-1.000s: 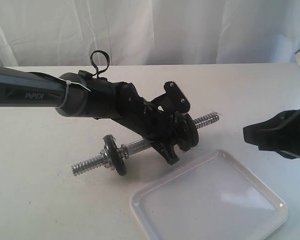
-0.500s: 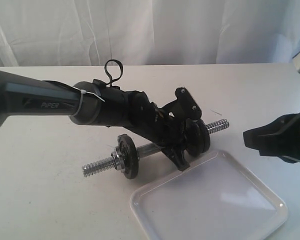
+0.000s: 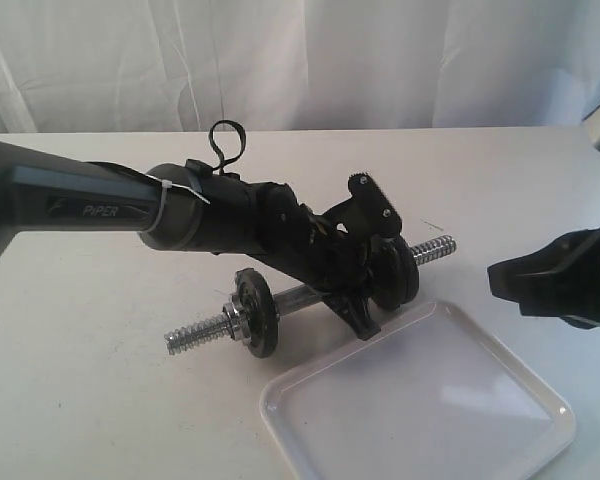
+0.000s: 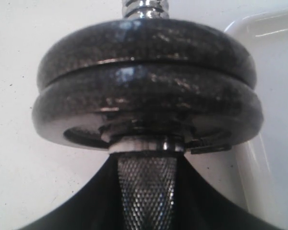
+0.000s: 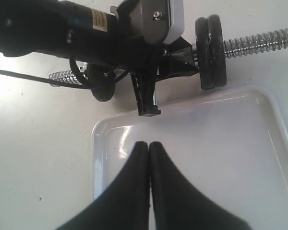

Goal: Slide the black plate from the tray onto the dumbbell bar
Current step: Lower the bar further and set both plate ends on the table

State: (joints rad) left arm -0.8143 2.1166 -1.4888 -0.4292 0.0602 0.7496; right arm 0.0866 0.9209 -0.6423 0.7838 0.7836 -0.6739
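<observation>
Pinches the bar (image 3: 300, 295) at its knurl with the left hand (image 4: 146, 206), near the middle of the bench (image 3: 80, 400); has the plate (image 5: 218, 50) on the bar's threaded end toward the right edge, flush against an inner disc (image 5: 202, 52), just beyond the fingers (image 4: 77, 215); shows a third disc (image 3: 252, 312) on the other end; hangs the right hand (image 5: 149, 148), pressed together, over the tray (image 3: 430, 400) by the front edge.

The right pincer (image 5: 149, 146), pressed closed, hangs over the tray (image 5: 230, 153) near the dumbbell bar (image 5: 257, 42).
</observation>
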